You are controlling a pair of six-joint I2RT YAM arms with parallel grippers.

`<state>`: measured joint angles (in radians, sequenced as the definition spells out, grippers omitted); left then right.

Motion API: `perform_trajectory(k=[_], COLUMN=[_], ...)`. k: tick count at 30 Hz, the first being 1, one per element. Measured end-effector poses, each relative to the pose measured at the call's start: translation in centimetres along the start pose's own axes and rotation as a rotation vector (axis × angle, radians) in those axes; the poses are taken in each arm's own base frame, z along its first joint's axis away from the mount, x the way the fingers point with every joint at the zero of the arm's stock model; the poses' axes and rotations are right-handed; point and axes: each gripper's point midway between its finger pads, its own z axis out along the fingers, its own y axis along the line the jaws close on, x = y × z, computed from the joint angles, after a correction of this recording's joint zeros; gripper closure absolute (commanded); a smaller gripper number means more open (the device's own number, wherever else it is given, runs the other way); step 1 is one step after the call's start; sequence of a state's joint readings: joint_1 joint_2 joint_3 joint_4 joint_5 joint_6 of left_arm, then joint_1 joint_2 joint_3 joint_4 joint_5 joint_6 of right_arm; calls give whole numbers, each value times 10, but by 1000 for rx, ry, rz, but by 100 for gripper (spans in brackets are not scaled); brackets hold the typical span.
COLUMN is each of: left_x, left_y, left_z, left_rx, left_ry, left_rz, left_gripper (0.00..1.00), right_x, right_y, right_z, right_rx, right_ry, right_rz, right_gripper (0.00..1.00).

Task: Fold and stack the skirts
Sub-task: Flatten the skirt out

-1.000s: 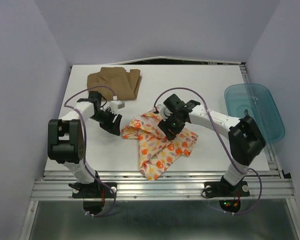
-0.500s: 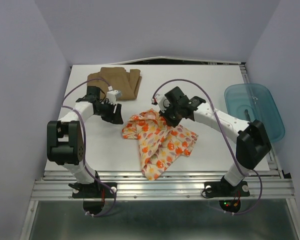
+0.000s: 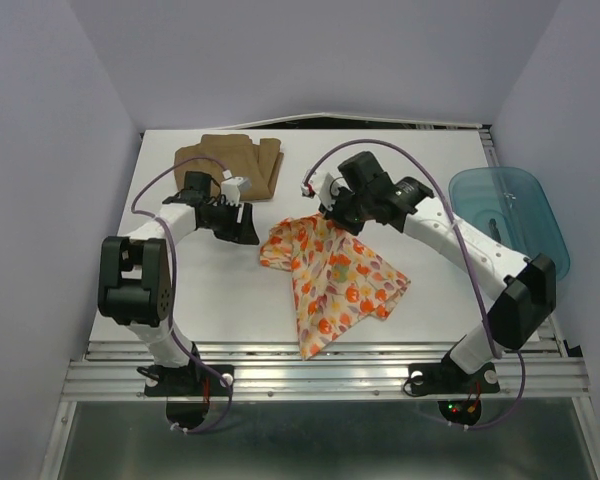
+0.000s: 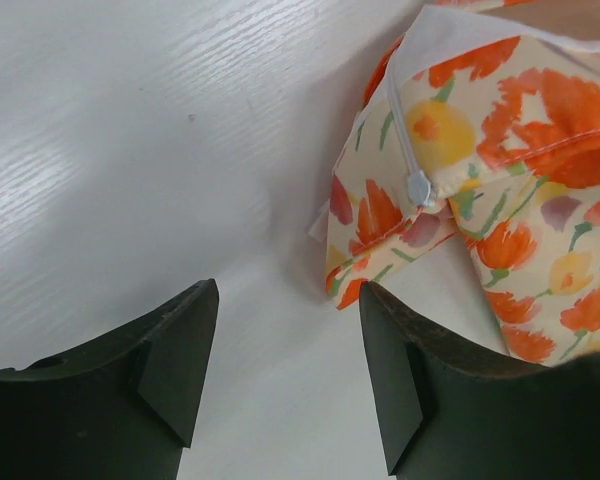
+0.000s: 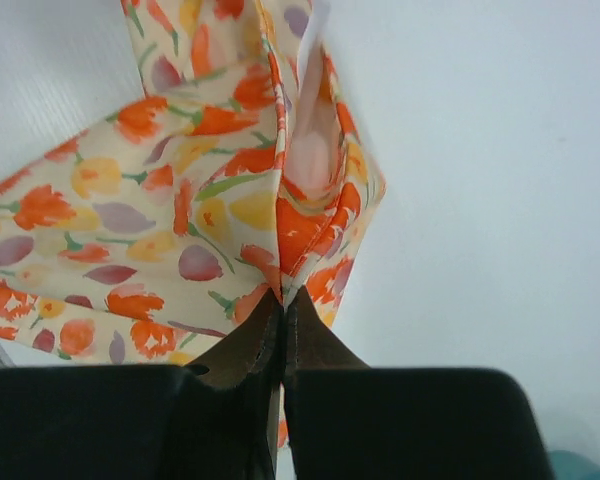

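The cream leaf-print skirt [image 3: 342,282] lies crumpled mid-table, its top edge pulled up. My right gripper [image 3: 332,214] is shut on that raised edge; in the right wrist view the fingers [image 5: 283,296] pinch a fold of the print cloth [image 5: 180,200]. My left gripper [image 3: 246,226] hovers open just left of the skirt's left corner. The left wrist view shows its fingers [image 4: 285,290] apart over bare table, the skirt corner [image 4: 380,250] with a zipper pull [image 4: 417,188] touching the right fingertip. The tan-brown skirt [image 3: 230,163] lies folded at the back left.
A translucent teal tub [image 3: 510,220] sits at the table's right edge. The white table [image 3: 420,160] ends in a rail at the front, and purple walls close in left, right and behind.
My right gripper has shut on the print skirt's top edge and drawn it up and back, so the cloth slid right. The left gripper moved right toward the skirt's corner.
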<state>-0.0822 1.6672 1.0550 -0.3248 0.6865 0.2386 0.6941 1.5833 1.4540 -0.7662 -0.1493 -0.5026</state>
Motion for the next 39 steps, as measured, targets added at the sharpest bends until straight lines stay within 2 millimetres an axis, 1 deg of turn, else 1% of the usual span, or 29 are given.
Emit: perform_trajectory(k=[3,5,7,9,11,13,16,18,20,21,23,25,27,28,30,32,34,37,39], left_x=[5,11,16,23,20,15,6,-4,-18,-27,-36,-45,-46,-44,-38,-29,-23,-20,-20], left_y=[-8,-14,-19,-25,-33,-35,-31,-27,-26,-30,-38,-55,-67,-77,-85,-87,-85,-73,-67], left_z=[14,25,36,49,56,57,55,49,39,33,26,23,22,22,25,30,34,39,42], left_rx=[23,41,55,82,124,146,172,173,184,213,262,341,397,442,475,493,490,446,420], left_ry=[29,57,79,104,96,78,34,-13,-64,-96,-123,-137,-138,-138,-128,-112,-102,-118,-128], left_rz=[-16,-25,-39,-69,-95,-110,-159,-180,-180,-167,-140,-72,-13,40,114,185,227,311,332], left_gripper=[30,29,29,29,29,29,29,26,23,19,17,8,8,8,8,8,8,7,8], right_x=[-27,-36,-40,-40,-38,-36,-32,-29,-28,-27,-25,-23,-23,-23,-26,-30,-36,-45,-49], right_y=[-11,-14,-15,-14,-13,-12,-10,-9,-9,-8,-7,-7,-6,-6,-7,-9,-11,-14,-15], right_z=[-18,-27,-35,-38,-40,-40,-40,-40,-40,-40,-41,-41,-41,-42,-45,-49,-53,-60,-65], right_rx=[31,45,53,49,45,41,33,27,24,22,18,15,13,13,15,22,30,42,47], right_ry=[-69,-98,-116,-117,-112,-104,-87,-77,-71,-68,-60,-55,-52,-52,-56,-67,-82,-104,-113], right_rz=[-43,-62,-77,-88,-96,-103,-112,-118,-121,-122,-122,-123,-122,-122,-122,-121,-124,-124,-126], right_gripper=[99,99,99,99,99,99,99,99,99,99,99,99,99,99,99,99,99,99,99])
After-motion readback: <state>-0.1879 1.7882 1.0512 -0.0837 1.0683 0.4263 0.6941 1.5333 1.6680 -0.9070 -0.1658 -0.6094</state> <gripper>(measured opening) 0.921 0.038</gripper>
